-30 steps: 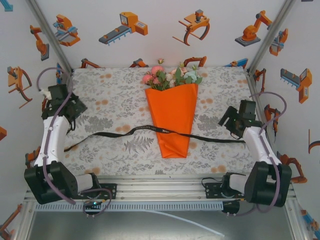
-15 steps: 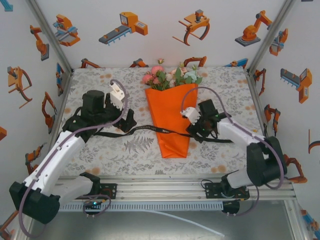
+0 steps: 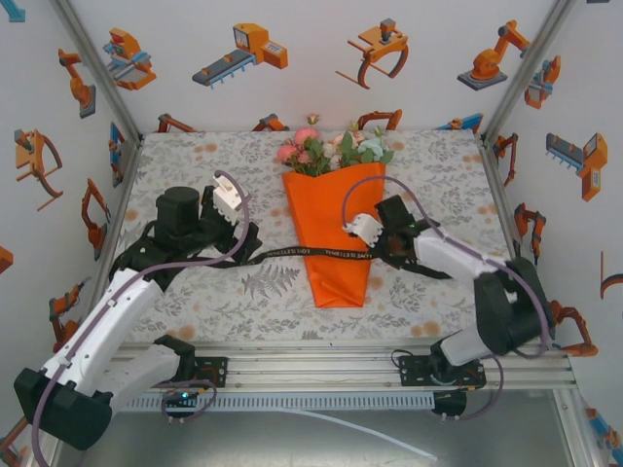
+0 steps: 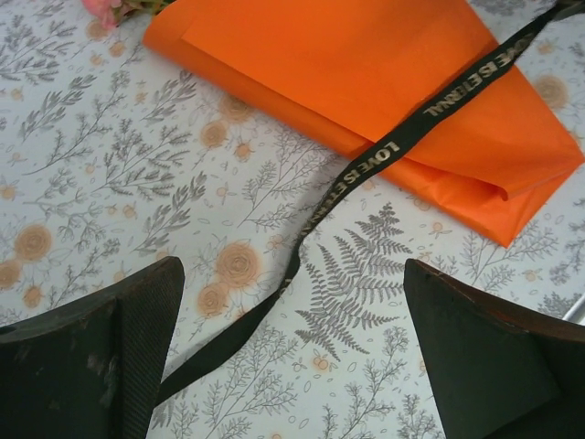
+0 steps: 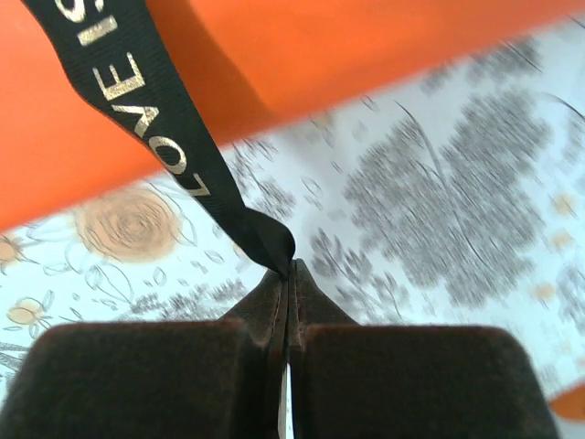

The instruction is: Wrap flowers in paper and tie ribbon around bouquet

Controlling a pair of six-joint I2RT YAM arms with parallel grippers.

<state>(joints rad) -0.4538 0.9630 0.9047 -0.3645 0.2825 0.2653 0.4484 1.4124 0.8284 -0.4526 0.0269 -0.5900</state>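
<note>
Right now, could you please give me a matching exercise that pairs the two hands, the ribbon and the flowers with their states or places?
Column one:
1. left hand
2. right hand
3. ribbon
4. flowers

Column two:
A. shut, pinching the ribbon
B. sticking out of the wide far end of the paper
C. open, above the ribbon
D. lying across the paper

Pairs: 1-C; 2-A; 3-D; 4-B

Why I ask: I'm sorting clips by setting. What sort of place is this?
Probably a robot test booth, not a florist's: white walls printed with orange robot pictures, a metal rail along the front, a patterned tablecloth.
</note>
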